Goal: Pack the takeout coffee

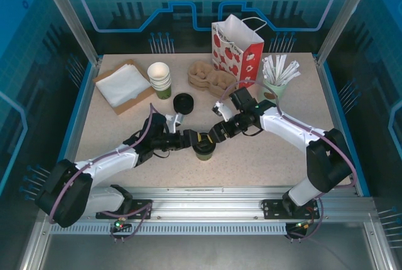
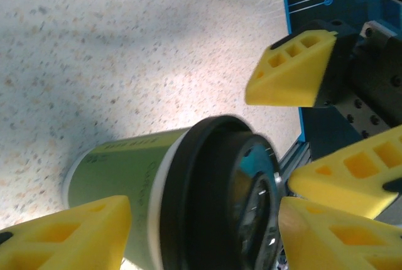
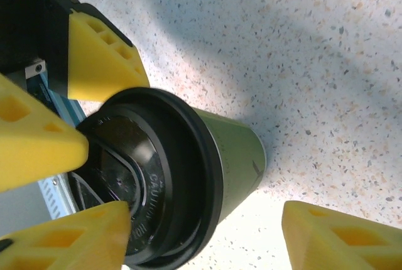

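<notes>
One takeout coffee (image 1: 204, 149) stands upright on the table (image 1: 282, 157), near the front edge and midway between the two arms, with its black lid fitted.

Left gripper (image 2: 204, 210): the jaws are spread and the cup lies between them in the left wrist view. One finger (image 2: 69, 235) overlaps the green wall and the other sits just beside the lid rim. Whether either pad presses the cup cannot be told.

Right gripper (image 3: 206, 213): the jaws stand wide apart and hold nothing. One finger (image 3: 69, 235) overlaps the lid, while bare table shows between the cup wall and the other finger.

At the rear of the table are a cardboard cup carrier (image 1: 210, 76) and, just beside it, a red-and-white paper bag (image 1: 237, 47).

Step in hand, as judged: the cup is capped and the pick-up is being set up; packing has not begun.

Next move calls for:
1. One gripper closing on the cup wall below the lid rim.
2. The other gripper clearing the lid.
3. A level lift, with the cup kept upright, toward the carrier or bag.
</notes>
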You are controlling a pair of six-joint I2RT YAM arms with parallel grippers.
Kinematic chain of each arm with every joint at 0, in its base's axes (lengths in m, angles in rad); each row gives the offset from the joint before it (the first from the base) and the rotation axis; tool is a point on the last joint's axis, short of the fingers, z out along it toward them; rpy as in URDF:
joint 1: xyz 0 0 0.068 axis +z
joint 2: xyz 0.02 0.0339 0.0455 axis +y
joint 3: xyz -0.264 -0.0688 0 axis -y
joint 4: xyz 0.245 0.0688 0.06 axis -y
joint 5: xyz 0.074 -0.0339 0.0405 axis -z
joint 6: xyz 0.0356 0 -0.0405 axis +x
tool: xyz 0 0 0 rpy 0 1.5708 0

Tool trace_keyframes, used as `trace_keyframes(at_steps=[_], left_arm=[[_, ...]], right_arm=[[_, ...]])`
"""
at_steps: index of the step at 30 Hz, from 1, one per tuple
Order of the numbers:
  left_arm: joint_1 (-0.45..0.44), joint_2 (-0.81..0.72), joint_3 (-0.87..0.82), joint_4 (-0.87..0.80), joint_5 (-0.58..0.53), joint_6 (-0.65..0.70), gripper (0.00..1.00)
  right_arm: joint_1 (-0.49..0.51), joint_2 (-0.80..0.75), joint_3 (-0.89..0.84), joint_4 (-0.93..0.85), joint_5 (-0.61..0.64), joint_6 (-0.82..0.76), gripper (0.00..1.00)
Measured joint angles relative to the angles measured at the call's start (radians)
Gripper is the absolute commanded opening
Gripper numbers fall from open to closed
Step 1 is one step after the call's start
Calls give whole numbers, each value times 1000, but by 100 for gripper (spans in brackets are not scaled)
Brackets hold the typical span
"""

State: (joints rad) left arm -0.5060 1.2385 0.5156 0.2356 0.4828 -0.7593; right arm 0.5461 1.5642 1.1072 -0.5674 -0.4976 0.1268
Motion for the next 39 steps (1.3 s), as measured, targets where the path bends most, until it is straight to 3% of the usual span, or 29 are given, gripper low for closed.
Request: trace_keyframes(at_steps=[7,15,22,32,39], left_arm=[[0,-10,89,-59,-35,19,72],[114,-207,123,-242,-134,82,73],[195,-309,189,-389,-188,133,75],[210,-312,218,-479,-198,166,75],[222,-312,229,-494,-199,171,75]], right_arm=[[14,-98,19,-35,100,-19,85],[198,-280,-140,-34,336,-79,96],[263,-283,-241,40,434,-102,98],[294,-193,-283,201,446,-166,98],[305,-134,-281,257,449,-212,92]])
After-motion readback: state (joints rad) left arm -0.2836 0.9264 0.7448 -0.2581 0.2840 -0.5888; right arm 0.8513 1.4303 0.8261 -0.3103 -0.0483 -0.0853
